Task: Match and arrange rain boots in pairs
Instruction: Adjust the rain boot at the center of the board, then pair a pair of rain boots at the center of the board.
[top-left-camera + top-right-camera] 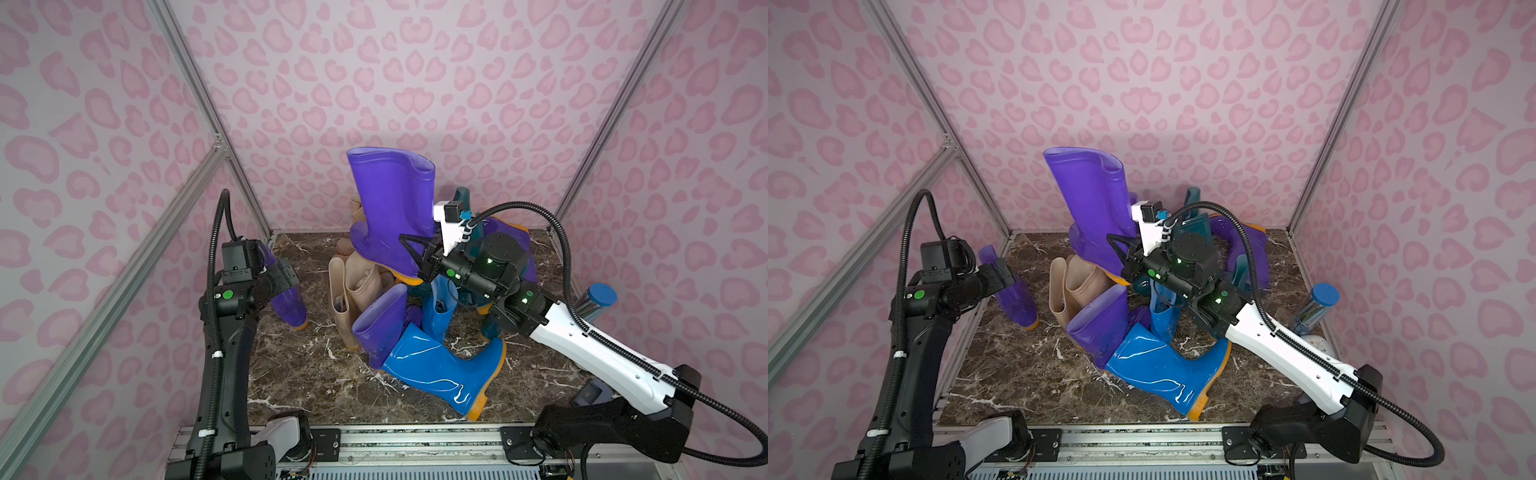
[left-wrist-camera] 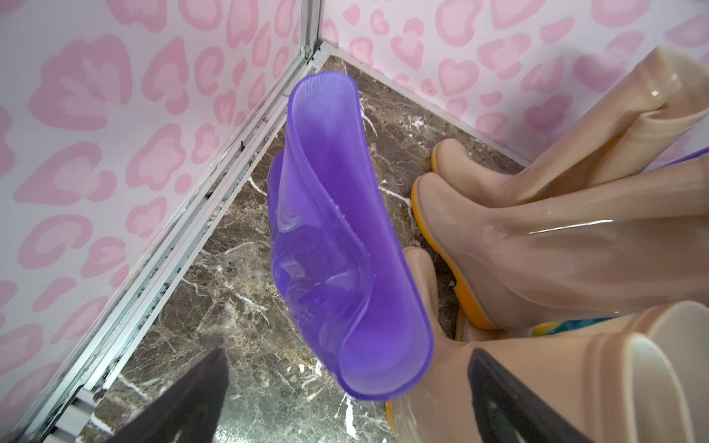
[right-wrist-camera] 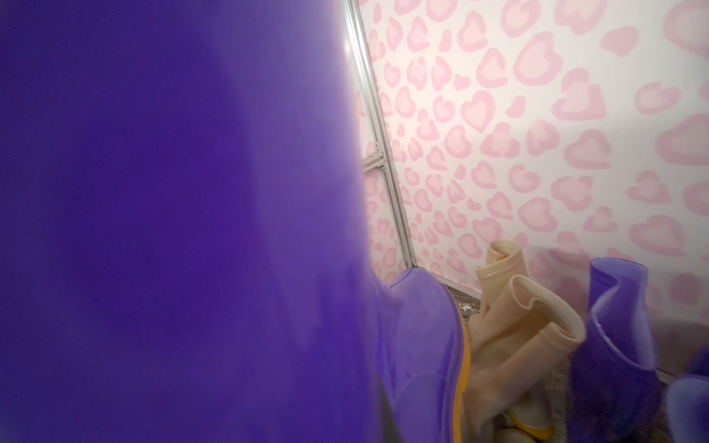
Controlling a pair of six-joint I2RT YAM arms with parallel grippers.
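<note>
Precariously, the right end effector [image 1: 413, 249] pinches a purple boot [image 1: 390, 195] near its heel, high over the pile [image 1: 432, 361]; a slip would tumble it. The left end effector [image 2: 347, 354], spread wide, flanks a second purple boot [image 2: 326, 230] standing by the wall; a nudge could topple it.

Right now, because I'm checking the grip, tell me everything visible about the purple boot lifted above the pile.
The lifted purple boot is glossy, faintly see-through rubber with an orange sole. It hangs roughly upright in the air, open top up and leaning slightly, toe toward the robot's left. The right claw is shut on its heel. Whether its sole touches the beige boots beneath, I cannot tell.
</note>
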